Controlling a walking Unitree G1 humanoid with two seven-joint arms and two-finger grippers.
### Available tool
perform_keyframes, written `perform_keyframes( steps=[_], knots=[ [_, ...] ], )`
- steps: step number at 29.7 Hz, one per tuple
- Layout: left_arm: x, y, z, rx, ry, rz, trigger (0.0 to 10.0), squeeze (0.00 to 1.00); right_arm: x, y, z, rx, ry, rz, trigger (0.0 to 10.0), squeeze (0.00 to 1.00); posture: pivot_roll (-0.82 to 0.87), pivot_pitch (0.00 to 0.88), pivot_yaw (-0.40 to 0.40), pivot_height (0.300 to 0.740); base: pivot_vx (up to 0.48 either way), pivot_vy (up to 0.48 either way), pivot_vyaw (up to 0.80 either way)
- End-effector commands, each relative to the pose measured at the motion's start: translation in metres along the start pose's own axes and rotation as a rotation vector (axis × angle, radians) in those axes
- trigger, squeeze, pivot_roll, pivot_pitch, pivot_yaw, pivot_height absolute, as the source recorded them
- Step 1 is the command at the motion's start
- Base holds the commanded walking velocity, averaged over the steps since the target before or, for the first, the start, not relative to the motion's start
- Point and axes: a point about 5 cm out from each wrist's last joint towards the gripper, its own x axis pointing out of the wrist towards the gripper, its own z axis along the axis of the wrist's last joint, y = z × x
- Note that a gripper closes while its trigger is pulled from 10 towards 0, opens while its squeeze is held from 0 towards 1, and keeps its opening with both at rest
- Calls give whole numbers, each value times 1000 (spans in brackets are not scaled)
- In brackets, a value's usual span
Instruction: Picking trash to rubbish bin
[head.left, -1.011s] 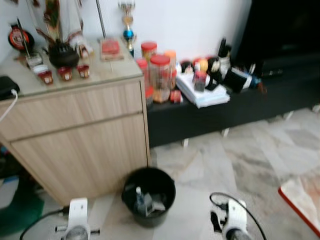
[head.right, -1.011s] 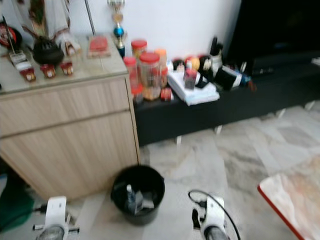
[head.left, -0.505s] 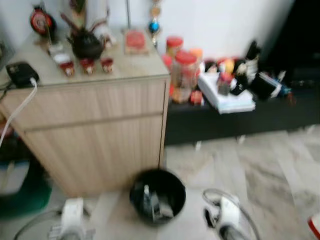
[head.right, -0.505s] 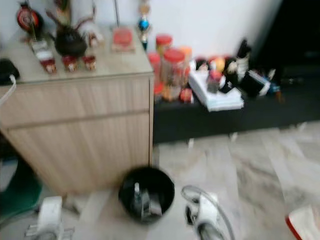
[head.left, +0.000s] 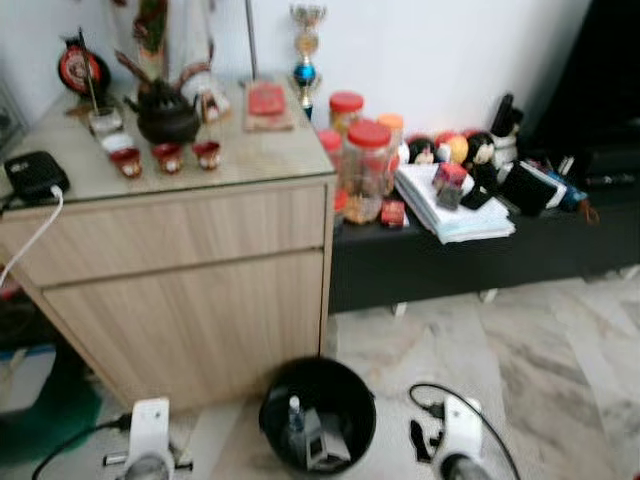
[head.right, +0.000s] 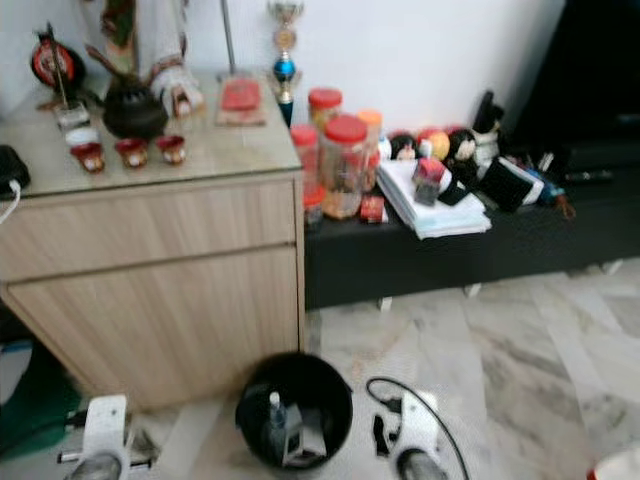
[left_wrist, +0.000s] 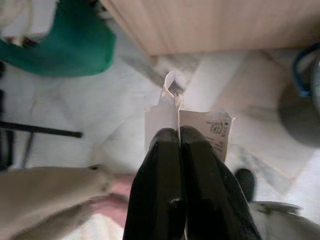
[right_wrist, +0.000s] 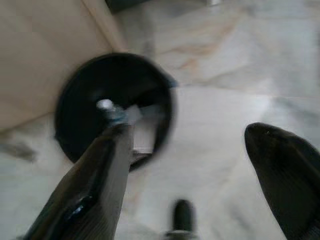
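left gripper (left_wrist: 179, 131): fingers pressed together, clamped on a white paper receipt (left_wrist: 206, 129); paper sticks out past the tips, printed text on one flap. Marble floor (left_wrist: 90, 107) below it, green object (left_wrist: 65, 47) off to one side.
right gripper (right_wrist: 200, 145): fingers spread wide apart, nothing between them; hangs over the floor just beside the bin.
rubbish bin (head.left: 318, 412): round, black, on the floor in front of the wooden cabinet (head.left: 190, 270), between the two wrists in the head views. Holds a small bottle (head.left: 295, 415) and a whitish carton (head.left: 322, 452).
cabinet top: dark teapot (head.left: 165, 115), small red cups (head.left: 167, 157), trophy (head.left: 306, 45).
black low bench (head.left: 470, 255): right of cabinet, carries red-lidded jars (head.left: 368, 170), paper stack (head.left: 452, 205), clutter.
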Motion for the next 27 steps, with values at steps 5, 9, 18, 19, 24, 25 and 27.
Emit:
perform_keyframes(
  steps=[5, 9, 18, 19, 24, 25, 27],
  knots=[
    [0, -8, 5, 5, -18, -21, 10000, 0, -1, -12, 2, 8, -4, -30, 10000, 0, -19, 0, -8, 740, 299, 0, -724],
    [0, -8, 7, 6, -22, -23, 10000, 0, -1, -12, 3, 8, -11, -28, 10000, 0, -20, 3, -9, 740, 299, 0, -200],
    [1, -10, 13, 21, -45, -31, 10000, 0, -1, -11, 3, -21, -7, -23, 10000, 0, -19, 8, -11, 740, 299, 0, 0],
    [1, -10, 13, 21, -45, -31, 10000, 0, -1, -11, 3, -21, -7, -23, 10000, 0, -19, 8, -11, 740, 304, 0, 0],
    [-1, -34, 38, 124, -144, -172, 10000, 0, 0, -10, 5, -18, -12, -16, 10000, 0, -19, 16, -14, 740, 158, 0, 0],
    [-1, -34, 38, 124, -144, -172, 10000, 0, 0, -10, 5, -18, -12, -16, 10000, 0, -19, 16, -14, 740, 0, 0, 0],
    [-3, -50, 52, 174, -203, -248, 10000, 0, 1, -7, 9, -31, -19, 7, 10000, 0, -22, 18, -14, 740, 0, 0, 0]
  ],
)
